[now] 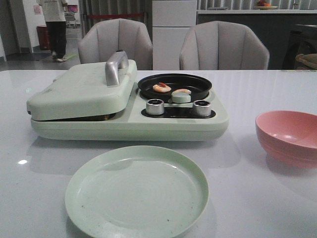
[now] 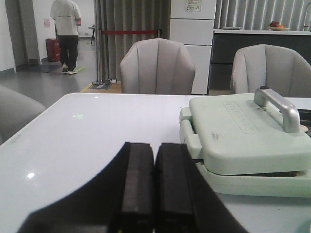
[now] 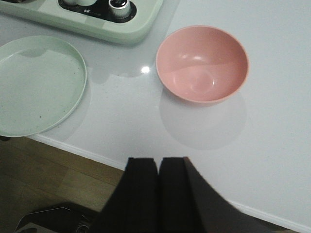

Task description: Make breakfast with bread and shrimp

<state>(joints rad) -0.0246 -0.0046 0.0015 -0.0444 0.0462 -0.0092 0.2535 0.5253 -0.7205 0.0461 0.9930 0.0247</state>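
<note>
Dim, cool, even light. Small glare spots dot the glossy counter (image 1: 247, 198) left of the plate (image 1: 136, 192), which casts a soft shadow. Wrist views blur at each near gripper.

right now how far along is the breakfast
Early. Done: two shrimp sit in the black pan. In hand: nothing; left pincer and right pincer are shut, empty. Left: the press lid is down, bread not visible; green plate and pink bowl hold nothing.
</note>
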